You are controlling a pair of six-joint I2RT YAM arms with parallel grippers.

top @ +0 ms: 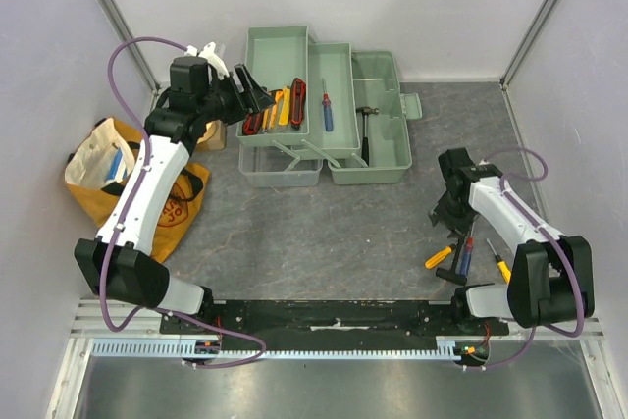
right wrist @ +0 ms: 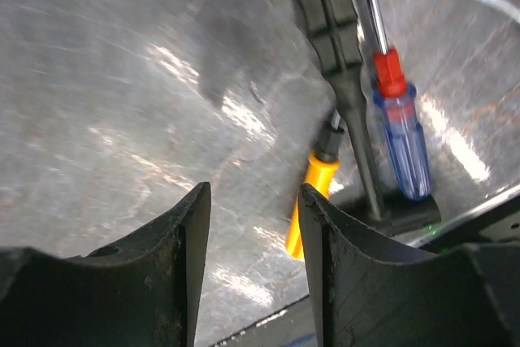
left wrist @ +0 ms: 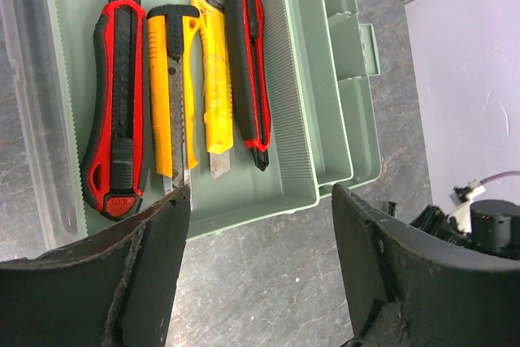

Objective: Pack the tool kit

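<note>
Four knives (left wrist: 175,95) parallel, lengthwise along the tray (left wrist: 284,119), before spread left hand (left wrist: 260,193); right hand (right wrist: 253,193) spread

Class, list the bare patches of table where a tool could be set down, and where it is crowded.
Free: table between toolbox and arm bases; strip right of the toolbox. Crowded: loose screwdrivers by the right gripper; cloth bag at left.

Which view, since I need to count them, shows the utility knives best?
Left wrist: all four utility knives lie side by side, close up, in the tray. Top external shows them small, beside the left hand. Right wrist shows none.
</note>
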